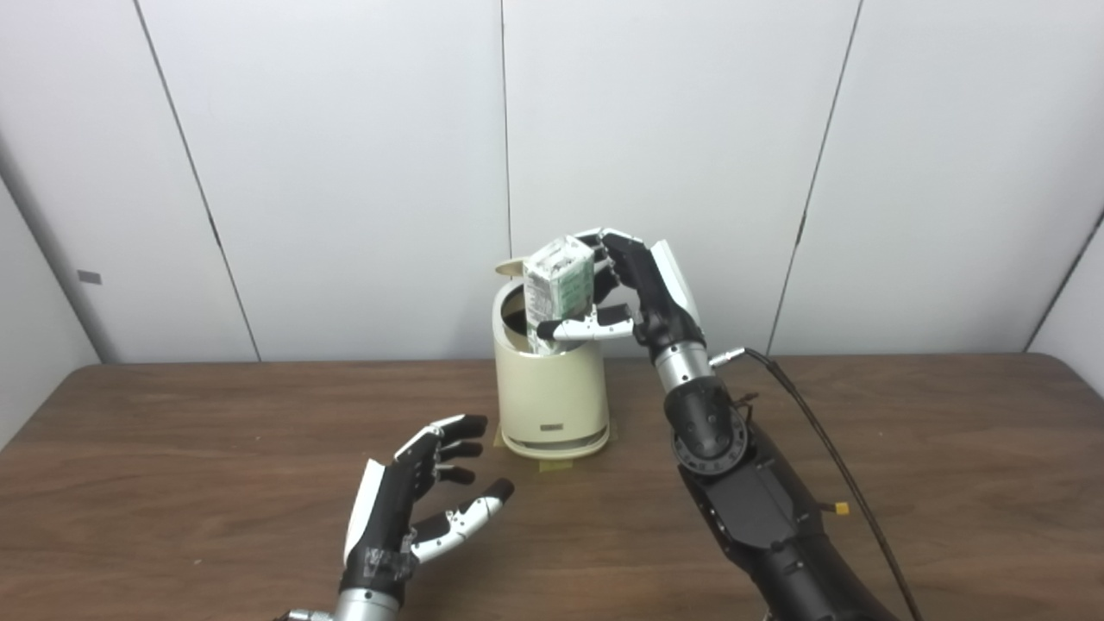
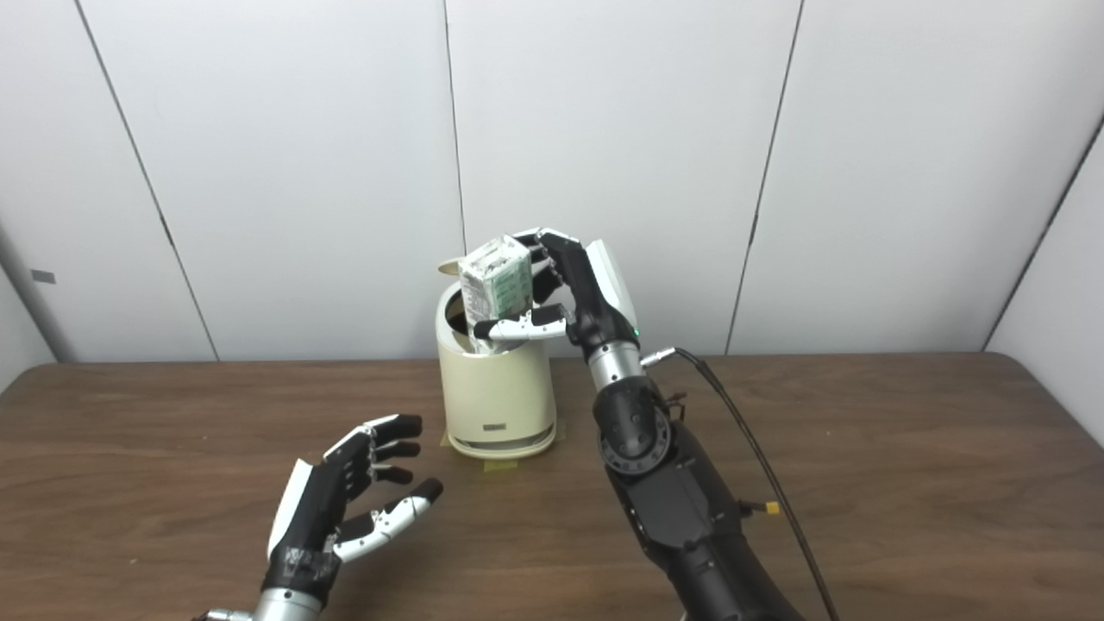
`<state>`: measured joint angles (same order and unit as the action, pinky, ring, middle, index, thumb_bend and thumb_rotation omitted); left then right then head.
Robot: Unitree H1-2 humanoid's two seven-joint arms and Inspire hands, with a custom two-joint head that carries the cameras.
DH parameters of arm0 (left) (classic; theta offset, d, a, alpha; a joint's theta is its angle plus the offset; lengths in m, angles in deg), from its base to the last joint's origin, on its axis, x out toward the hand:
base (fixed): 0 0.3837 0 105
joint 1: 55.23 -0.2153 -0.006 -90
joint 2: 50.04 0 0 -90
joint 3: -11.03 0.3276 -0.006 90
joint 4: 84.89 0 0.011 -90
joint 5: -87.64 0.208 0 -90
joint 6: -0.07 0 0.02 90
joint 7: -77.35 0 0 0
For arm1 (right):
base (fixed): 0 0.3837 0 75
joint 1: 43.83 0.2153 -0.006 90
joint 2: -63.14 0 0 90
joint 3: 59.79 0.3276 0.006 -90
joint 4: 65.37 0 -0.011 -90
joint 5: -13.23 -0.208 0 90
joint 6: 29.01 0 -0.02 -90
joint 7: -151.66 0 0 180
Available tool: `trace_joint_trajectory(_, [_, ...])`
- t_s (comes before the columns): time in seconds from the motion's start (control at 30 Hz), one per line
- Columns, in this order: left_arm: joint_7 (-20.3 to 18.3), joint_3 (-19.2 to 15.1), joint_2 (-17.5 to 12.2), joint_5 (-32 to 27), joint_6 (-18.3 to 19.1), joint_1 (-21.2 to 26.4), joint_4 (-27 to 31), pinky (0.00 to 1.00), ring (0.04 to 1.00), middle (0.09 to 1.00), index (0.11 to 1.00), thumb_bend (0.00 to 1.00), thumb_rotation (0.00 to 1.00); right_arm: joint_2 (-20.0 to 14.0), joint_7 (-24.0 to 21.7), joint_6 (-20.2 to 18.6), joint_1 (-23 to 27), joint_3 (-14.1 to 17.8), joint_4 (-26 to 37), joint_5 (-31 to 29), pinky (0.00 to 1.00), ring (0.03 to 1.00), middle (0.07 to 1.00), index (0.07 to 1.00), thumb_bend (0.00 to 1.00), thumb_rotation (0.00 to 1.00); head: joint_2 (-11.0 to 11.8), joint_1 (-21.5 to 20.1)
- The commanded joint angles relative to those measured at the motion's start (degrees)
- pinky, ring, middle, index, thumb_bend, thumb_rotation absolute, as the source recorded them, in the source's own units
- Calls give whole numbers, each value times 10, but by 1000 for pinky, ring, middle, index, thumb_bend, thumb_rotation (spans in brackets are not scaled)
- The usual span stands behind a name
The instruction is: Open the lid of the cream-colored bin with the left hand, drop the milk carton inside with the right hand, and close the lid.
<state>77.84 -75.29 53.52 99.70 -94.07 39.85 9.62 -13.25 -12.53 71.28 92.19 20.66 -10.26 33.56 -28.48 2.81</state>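
The cream-colored bin (image 1: 552,397) stands at the back middle of the wooden table, its lid (image 1: 511,266) tipped up at the rear so the dark opening shows. My right hand (image 1: 630,297) is shut on the white and green milk carton (image 1: 559,289), which hangs tilted over the bin's mouth with its lower end inside the rim. My left hand (image 1: 423,496) hovers low over the table in front of and to the left of the bin, open, fingers apart, holding nothing.
The brown table (image 1: 949,483) stretches wide to both sides. Tape patches (image 1: 552,466) sit under the bin's base. A black cable (image 1: 828,448) runs from my right wrist down along the forearm. White wall panels stand close behind.
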Motion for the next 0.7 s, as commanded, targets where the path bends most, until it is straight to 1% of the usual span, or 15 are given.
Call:
trace_joint_trajectory(0.0, [6,-2,0,-2,-13,18,17,630,735,772,743,623,137,-1,16,37,23,3,0,6,323,381,532,577,683,16,0,0])
trace_joint_trajectory(0.03, [6,-3,0,-2,-14,19,16,629,736,773,743,622,136,-1,22,48,23,4,-3,7,310,385,492,532,591,6,0,0])
trace_joint_trajectory(0.07, [6,-3,-1,-2,-15,19,16,629,738,775,744,622,136,-2,28,57,24,4,-6,9,306,389,482,513,561,3,0,0])
trace_joint_trajectory(0.13, [6,-3,-1,-2,-14,19,16,627,739,775,743,620,136,-3,37,68,25,6,-8,13,300,391,477,494,535,0,2,0])
trace_joint_trajectory(0.3, [6,-5,-2,-5,-15,21,12,629,740,776,739,624,130,-4,47,90,26,10,-8,15,291,413,505,499,518,0,3,-2])
trace_joint_trajectory(0.5, [5,-4,-3,-6,-16,21,10,621,739,777,742,621,131,-3,52,86,23,14,1,23,268,401,505,507,517,0,3,-2])
trace_joint_trajectory(0.67, [4,-5,-4,-7,-17,21,8,625,742,776,742,619,126,-4,52,90,23,13,-2,24,270,401,507,508,516,0,4,-2])
